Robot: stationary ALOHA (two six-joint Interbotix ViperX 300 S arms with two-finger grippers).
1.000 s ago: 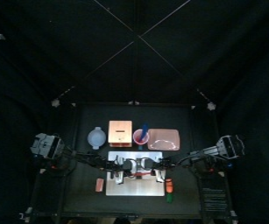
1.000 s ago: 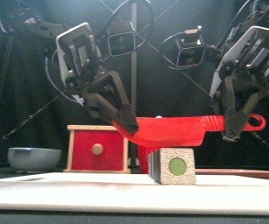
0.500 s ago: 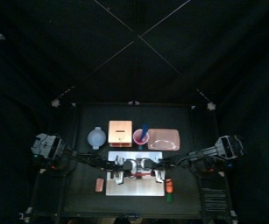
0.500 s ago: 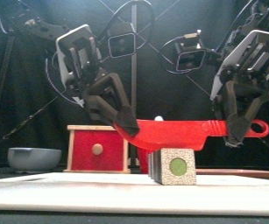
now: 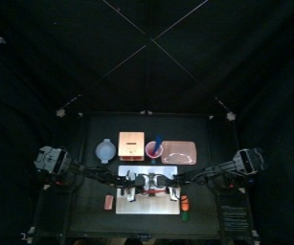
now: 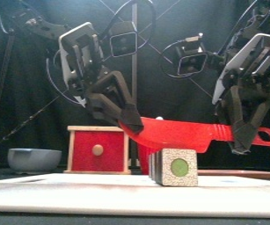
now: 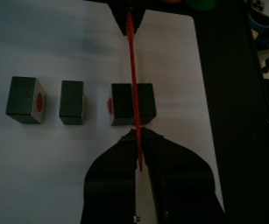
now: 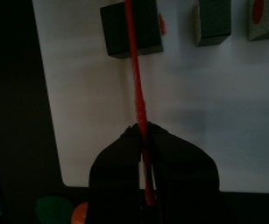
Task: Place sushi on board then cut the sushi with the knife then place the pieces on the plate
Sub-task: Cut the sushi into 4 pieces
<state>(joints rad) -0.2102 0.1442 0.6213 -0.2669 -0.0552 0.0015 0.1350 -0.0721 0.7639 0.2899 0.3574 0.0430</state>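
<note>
The flat white cutting board (image 7: 67, 44) covers the front of the table, and the flat pink tray (image 5: 181, 150) lies behind it towards the right, well apart from the sushi. Above the board, the left gripper (image 6: 125, 121) is clamped tight on the blade end of a long red toy knife (image 6: 184, 134), and the right gripper (image 6: 243, 139) is closed just as firmly on its handle end. The knife lies level over one dark green sushi block (image 7: 146, 102); whether they touch cannot be told. Two smaller cut blocks (image 7: 71, 101) (image 7: 29, 98) stand beside it in a row on the board.
</note>
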